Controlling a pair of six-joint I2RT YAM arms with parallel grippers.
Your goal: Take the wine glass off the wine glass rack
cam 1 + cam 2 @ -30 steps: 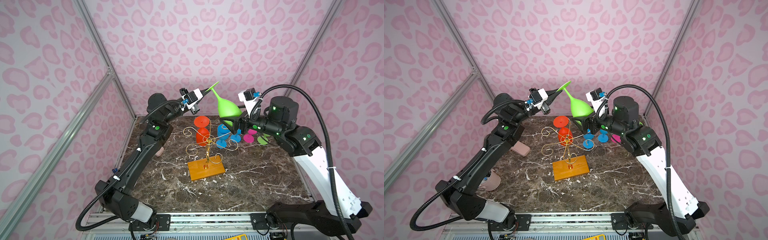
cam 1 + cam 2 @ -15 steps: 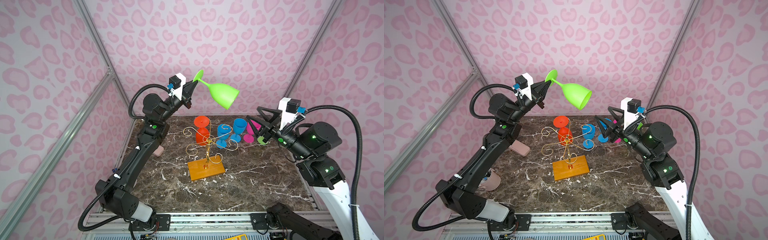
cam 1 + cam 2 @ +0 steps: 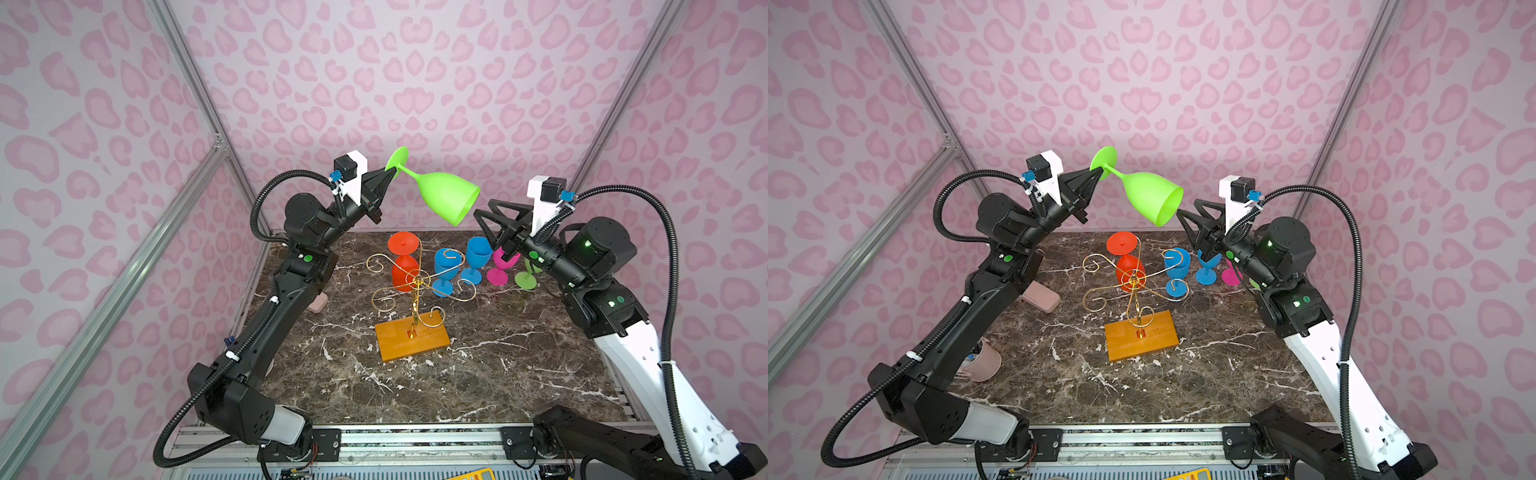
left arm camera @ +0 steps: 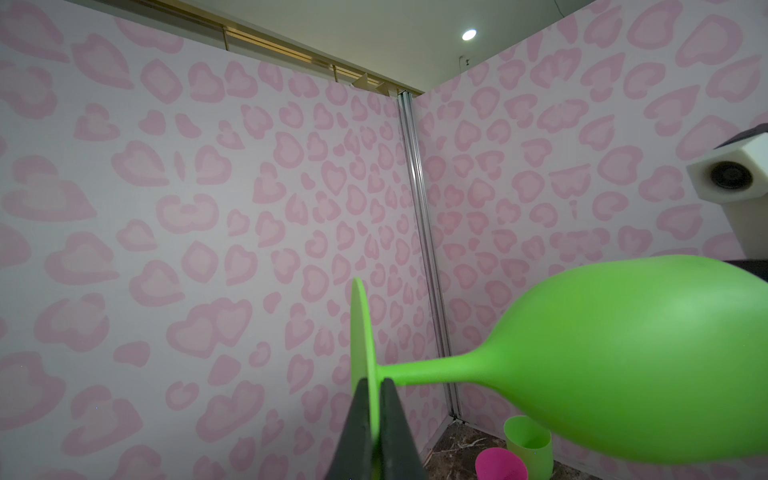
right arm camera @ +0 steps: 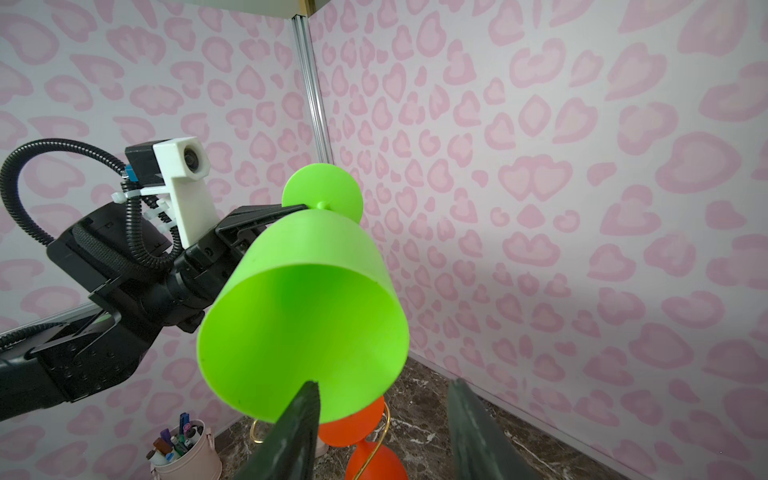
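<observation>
Dark marble tabletop (image 3: 478,374), white veining. Pink pot (image 5: 185,455) of marker pens near left edge. Flat pink case (image 3: 1040,296) lies farther back, apart from pot. Walls (image 3: 415,62): pink heart-spot print.

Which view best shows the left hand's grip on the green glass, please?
Left wrist: the left hand pinches the green glass by its foot, close up. Both top views show it small; in the right wrist view the bowl partly hides it.

Behind wine glass rack (image 3: 409,340), aloft: wine glass (image 3: 446,197); standing glasses (image 3: 478,253) right-rear of rack on table (image 3: 519,374).
</observation>
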